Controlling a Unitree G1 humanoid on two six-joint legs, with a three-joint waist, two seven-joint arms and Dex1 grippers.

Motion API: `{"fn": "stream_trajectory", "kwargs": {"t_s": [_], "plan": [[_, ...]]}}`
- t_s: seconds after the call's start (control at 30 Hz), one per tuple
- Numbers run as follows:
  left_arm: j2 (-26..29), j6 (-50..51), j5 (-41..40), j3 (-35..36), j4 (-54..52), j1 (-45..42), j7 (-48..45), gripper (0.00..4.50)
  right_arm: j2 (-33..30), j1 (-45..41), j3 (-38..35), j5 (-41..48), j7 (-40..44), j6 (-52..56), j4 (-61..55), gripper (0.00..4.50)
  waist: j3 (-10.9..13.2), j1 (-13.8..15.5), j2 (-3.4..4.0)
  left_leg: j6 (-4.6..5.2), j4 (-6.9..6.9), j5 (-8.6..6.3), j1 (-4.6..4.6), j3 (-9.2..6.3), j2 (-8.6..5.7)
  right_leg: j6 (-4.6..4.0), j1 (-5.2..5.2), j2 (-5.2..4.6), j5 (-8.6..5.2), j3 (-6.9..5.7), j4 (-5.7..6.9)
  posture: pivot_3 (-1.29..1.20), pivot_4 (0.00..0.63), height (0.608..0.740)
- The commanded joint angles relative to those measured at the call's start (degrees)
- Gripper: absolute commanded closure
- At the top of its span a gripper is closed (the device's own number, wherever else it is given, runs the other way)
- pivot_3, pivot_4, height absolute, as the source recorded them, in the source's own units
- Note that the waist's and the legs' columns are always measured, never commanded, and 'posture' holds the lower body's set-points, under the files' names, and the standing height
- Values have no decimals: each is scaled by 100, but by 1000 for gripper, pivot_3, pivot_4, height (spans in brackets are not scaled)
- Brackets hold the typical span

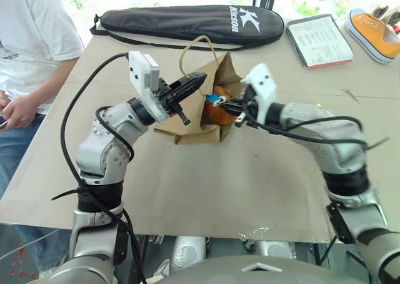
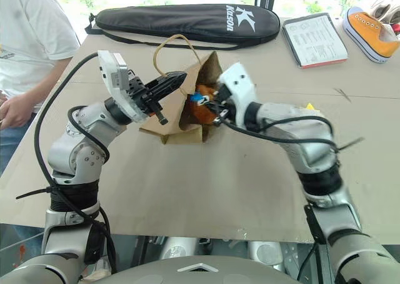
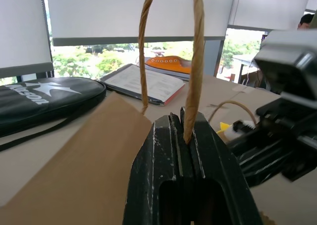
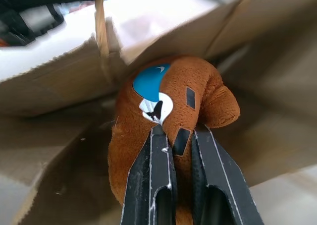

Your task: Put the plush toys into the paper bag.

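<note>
The paper bag (image 1: 190, 122) lies tilted on the table with its mouth facing my right arm. My left gripper (image 1: 199, 81) is shut on one of the bag's twisted loop handles (image 3: 196, 61) and holds that side up. The brown plush toy (image 4: 171, 101), with its blue-white face patch, sits in the bag's mouth. My right gripper (image 4: 179, 131) is shut on the toy, its fingers pinching the fur just below the face. Behind my right forearm, a yellow tip (image 2: 309, 107) of a white toy (image 3: 237, 128) peeks out on the table.
A long black zip case (image 1: 187, 21) lies along the table's far edge. A booklet (image 1: 320, 40) and an orange sneaker (image 1: 374, 35) sit at the far right. A person in a white shirt (image 1: 31, 40) stands at the table's left side.
</note>
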Motion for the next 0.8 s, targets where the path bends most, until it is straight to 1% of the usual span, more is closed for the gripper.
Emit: {"fn": "stream_trajectory", "kwargs": {"t_s": [0.03, 0.1, 0.2, 0.33, 0.4, 0.43, 0.47, 0.53, 0.6, 0.7, 0.8], "plan": [[31, -90, -14, 85, -245, 79, 7, 4500, -63, -250, 473, -493, 434, -673, 393, 2929, 0, -1, 0, 0, 0, 0, 0, -1, 0, 0, 0, 0, 0, -1, 0, 0, 150, 740], [40, -101, -14, 116, -294, 148, 40, 4500, -155, -204, 510, -650, 501, -845, 366, 1952, 0, 1, 0, 0, 0, 0, 0, -2, 1, 0, 0, -1, 0, -2, 1, 0, 150, 740], [34, -140, -1, 145, -352, 268, 88, 4500, -441, 117, 190, -441, 688, -705, -200, 1952, 1, 14, -1, 0, 0, 0, -4, -4, 2, 0, -1, -4, 0, -5, 0, 0, 150, 740], [-12, -187, 20, 99, -438, 370, 117, 4500, -802, 637, -738, 101, 664, -251, -1145, 1952, 1, 14, -1, 0, 0, 0, -5, -7, 3, 0, 0, -7, 0, -8, 2, 0, 150, 740], [-18, -224, 55, 36, -463, 406, 75, 4500, -958, 877, -1460, 437, 465, 137, -1653, 1952, 1, 11, -1, 0, 0, -1, -6, -6, 3, 0, 0, -9, 0, -9, 1, 0, 150, 740], [-18, -240, 74, 12, -470, 416, 58, 4500, -1013, 944, -1691, 533, 381, 269, -1805, 1952, 1, 13, -1, 0, 0, -1, -6, -6, 3, 0, 0, -9, 0, -8, 1, 0, 150, 740], [-33, -245, 66, -2, -464, 417, 45, 4500, -1148, 1044, -2032, 613, 280, 440, -1997, 1952, 1, 15, -1, 0, 0, -1, -6, -6, 3, 0, 0, -10, 0, -8, 1, 0, 150, 740], [-95, -292, 60, -44, -385, 391, 2, 4500, -1482, 1391, -3001, 923, 124, 960, -2492, 1952, 1, 31, -1, 1, 0, -1, -6, -7, 2, 0, 1, -12, 0, -10, 0, 0, 150, 740], [-149, -338, 72, -94, -309, 354, -39, 4500, -1866, 1764, -3596, 946, 46, 1236, -2773, 1952, 1, 67, -1, 2, 0, -2, -8, -8, 1, 0, 3, -14, 0, -10, -3, 0, 150, 740], [-216, -389, 63, -120, -226, 307, -93, 4500, -2119, 2050, -4142, 1149, 10, 1446, -2791, 1952, 1, 42, -2, 12, 1, -8, -5, -4, 0, 0, 7, -14, 0, -8, -5, 0, 150, 740], [-267, -449, 86, -182, -141, 289, -182, 4500, -2240, 2203, -4138, 1218, 15, 1403, -2748, 1952, 1, -18, -1, 26, 1, -15, 5, 4, 1, 0, 7, -5, 0, 6, 1, 0, 150, 740]]}}
